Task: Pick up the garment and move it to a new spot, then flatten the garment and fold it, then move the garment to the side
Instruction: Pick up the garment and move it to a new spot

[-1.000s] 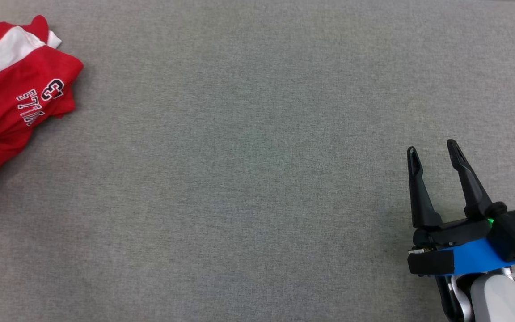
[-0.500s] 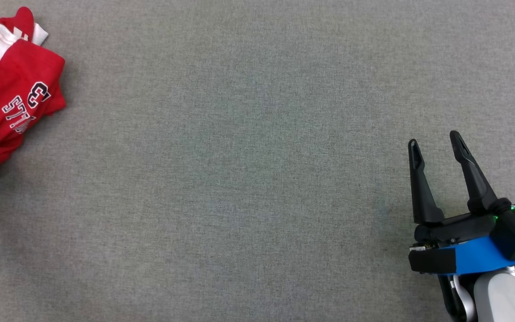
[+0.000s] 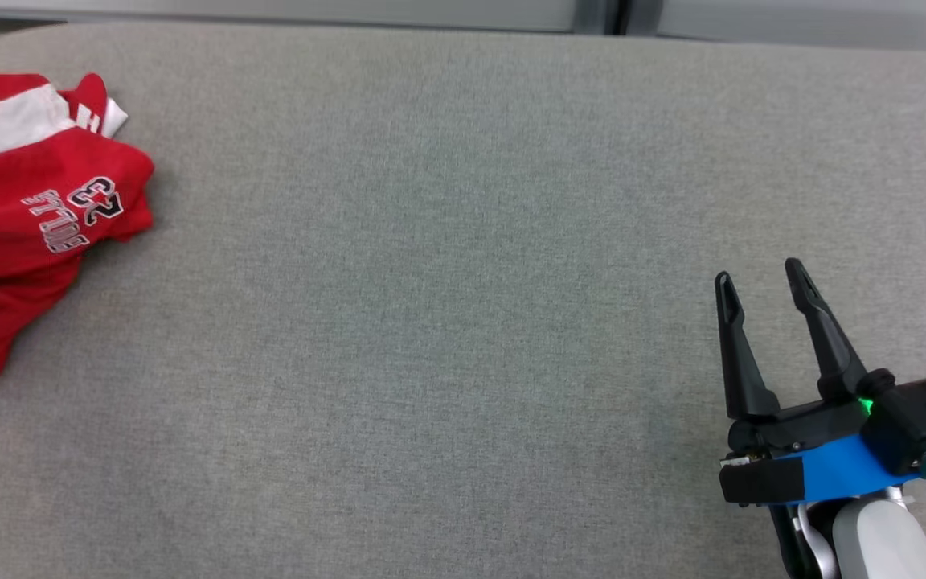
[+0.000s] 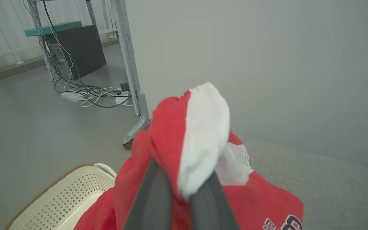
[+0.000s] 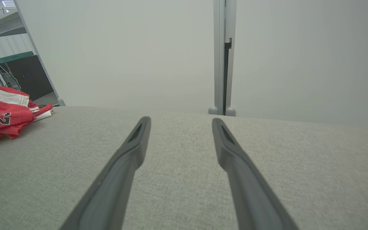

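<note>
**A:** Eyes on the left tool (image 4: 184, 166)! Its two dark fingers (image 4: 152, 198) are pressed tight together, pinching a fold of the garment (image 4: 168, 134), and red cloth with a white band bulges out above the tips.

**B:** And where is the garment sitting?

**A:** Far left of the grey tabletop (image 3: 463, 241), up near the back corner, bunched in a heap. There's white lettering and dark figures on the red. In the head view it runs off the left edge of the picture.

**B:** How about the right tool?

**A:** The right tool (image 3: 758, 271) is down at the lower right with its fingers spread wide and grey tabletop showing between them. It's well apart from the garment, with most of the tabletop's width between the two.

**B:** Is it touching the surface?

**A:** No, it's held well above it.

**B:** Anything beyond the tabletop?

**A:** In the left wrist view, a cream perforated basket (image 4: 59, 198) sits on the floor (image 4: 27, 134), low beside the garment. Further back there's a dark box (image 4: 81, 48) with a tangle of cables (image 4: 88, 92) in front of it.
</note>
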{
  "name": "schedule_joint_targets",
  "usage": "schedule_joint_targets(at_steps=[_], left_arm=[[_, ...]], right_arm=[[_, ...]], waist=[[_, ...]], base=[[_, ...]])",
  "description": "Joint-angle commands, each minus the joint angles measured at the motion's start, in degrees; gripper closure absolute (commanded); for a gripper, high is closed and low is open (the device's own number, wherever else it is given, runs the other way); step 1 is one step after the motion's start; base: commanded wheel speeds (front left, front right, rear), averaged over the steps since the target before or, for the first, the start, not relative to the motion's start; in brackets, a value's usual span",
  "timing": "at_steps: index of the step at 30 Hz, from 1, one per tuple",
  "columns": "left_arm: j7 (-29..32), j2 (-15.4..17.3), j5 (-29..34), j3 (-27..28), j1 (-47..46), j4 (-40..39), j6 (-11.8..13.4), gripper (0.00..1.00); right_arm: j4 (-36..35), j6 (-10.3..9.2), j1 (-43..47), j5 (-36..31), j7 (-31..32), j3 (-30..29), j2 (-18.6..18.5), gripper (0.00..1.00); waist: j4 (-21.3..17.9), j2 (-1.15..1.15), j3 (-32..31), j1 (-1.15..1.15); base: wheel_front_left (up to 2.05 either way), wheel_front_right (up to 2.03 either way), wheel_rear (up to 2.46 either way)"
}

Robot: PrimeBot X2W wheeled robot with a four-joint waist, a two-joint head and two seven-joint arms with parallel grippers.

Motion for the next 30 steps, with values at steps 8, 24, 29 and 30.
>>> schedule_joint_targets(at_steps=[8,24,29,30], left_arm=[[-2.80,0.92,1.30,-3.07,-4.86,-11.05,-1.23,1.00],[7.48,-3.97,1.38,-14.94,-9.87,-41.55,-1.60,1.00],[9.58,-7.50,0.45,-20.44,-9.87,-44.44,-1.62,1.00],[9.71,-7.96,0.21,-21.34,-9.34,-44.02,-1.63,1.00]], right_arm=[[2.87,0.03,1.16,2.94,-1.81,1.31,-0.33,0.00],[5.03,0.03,0.62,8.43,-2.79,2.96,-0.32,0.00],[4.24,0.03,1.08,10.12,-2.79,2.52,-0.31,0.00],[4.21,0.03,1.15,10.13,-2.78,2.58,-0.30,0.00]], waist=[[-3.23,0.00,-5.49,0.01],[-16.23,0.00,-7.71,0.01],[-21.53,0.00,-6.85,0.01],[-22.01,0.00,-6.68,0.01]], base=[[0.00,0.00,0.00],[0.00,0.00,0.00],[0.00,0.00,0.00],[0.00,0.00,0.00]])
